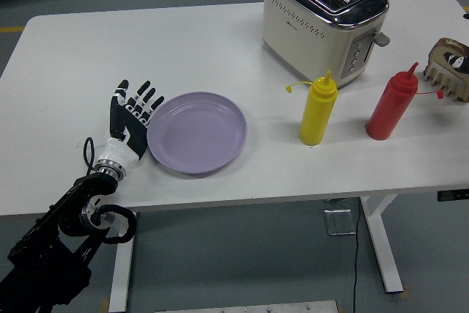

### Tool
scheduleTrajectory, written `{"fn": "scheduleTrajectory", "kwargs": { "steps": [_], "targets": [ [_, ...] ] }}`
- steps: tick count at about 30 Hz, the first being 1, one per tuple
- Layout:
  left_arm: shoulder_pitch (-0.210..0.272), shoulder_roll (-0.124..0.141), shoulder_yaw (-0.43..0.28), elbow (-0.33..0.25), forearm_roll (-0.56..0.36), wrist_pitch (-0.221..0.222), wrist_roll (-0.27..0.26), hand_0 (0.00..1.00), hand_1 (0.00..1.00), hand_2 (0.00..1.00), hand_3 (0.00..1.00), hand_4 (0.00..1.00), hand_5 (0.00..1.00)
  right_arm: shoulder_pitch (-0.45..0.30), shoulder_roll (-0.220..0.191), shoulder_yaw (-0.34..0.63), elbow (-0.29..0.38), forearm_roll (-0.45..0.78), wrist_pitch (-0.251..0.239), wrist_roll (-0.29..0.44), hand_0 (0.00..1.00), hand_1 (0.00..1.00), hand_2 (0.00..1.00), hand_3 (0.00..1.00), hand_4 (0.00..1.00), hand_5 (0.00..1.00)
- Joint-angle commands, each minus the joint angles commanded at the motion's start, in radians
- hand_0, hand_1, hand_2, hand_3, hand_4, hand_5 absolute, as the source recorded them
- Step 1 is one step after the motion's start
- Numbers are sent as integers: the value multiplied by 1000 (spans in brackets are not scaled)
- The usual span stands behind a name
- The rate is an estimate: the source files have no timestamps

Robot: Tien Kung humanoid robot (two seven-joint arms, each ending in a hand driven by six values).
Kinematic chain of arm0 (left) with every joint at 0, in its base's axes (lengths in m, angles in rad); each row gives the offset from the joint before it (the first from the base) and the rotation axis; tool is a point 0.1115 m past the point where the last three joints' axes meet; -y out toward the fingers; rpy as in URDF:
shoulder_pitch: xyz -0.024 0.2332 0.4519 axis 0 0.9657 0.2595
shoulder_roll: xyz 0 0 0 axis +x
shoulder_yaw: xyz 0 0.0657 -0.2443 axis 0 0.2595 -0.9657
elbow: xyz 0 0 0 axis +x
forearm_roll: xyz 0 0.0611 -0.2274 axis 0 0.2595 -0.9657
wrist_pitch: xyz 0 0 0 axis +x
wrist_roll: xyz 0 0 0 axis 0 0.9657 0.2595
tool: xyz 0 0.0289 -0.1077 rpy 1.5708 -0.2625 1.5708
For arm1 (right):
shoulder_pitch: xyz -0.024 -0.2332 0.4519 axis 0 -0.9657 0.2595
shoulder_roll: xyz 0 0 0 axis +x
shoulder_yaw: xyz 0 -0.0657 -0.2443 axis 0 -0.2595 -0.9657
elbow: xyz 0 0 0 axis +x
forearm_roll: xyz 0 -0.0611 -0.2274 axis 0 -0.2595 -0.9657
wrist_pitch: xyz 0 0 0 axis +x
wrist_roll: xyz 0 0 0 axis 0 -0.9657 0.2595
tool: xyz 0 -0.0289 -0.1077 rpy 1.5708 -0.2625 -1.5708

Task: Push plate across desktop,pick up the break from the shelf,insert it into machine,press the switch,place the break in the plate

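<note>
**Flat hand against the plate, table mostly bare**

Grey floor surrounds a white table [183,42] that fills most of the view; its near edge runs along the bottom and its far edge along the top. Taking the purple plate [196,132] as the landmark: the widest stretch of bare tabletop lies behind it and to its left, running to the far-left corner. A clear strip also lies between the plate and the near edge, and a gap of bare surface separates the plate from the bottles on its right.

Far behind and to the right of the plate stands the cream and chrome toaster [322,20], two slots on top, a row of buttons and a lever on its end face. Small writing on its side and between the slots is too fine to read.

The left hand [130,121] comes in from the lower left, fingers straight and spread, holding nothing, its edge against the plate's left rim.

Right of the plate stands a yellow squeeze bottle [317,111], then a red squeeze bottle [391,108], apart from each other, both unlabelled. At the right table edge a rack [445,78] holds the bread [448,53], partly cut off by the frame.
</note>
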Motion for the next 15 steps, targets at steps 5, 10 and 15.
{"fn": "scheduleTrajectory", "kwargs": {
  "steps": [5,10,15],
  "targets": [
    [-17,-13,29,-2,-12,-3,1,879,929,992,911,682,998,33,-3,-30,-35,-59,0,-24,712,727,723,783,742,258],
    [-32,-21,55,-2,-24,-13,4,879,927,991,911,682,998,52,-6,-47,-59,-91,6,-45,615,658,648,724,736,253],
    [-44,-30,78,2,-35,-20,7,877,926,990,911,683,998,67,-6,-63,-80,-115,3,-55,507,580,592,677,721,241]
  ]
}}
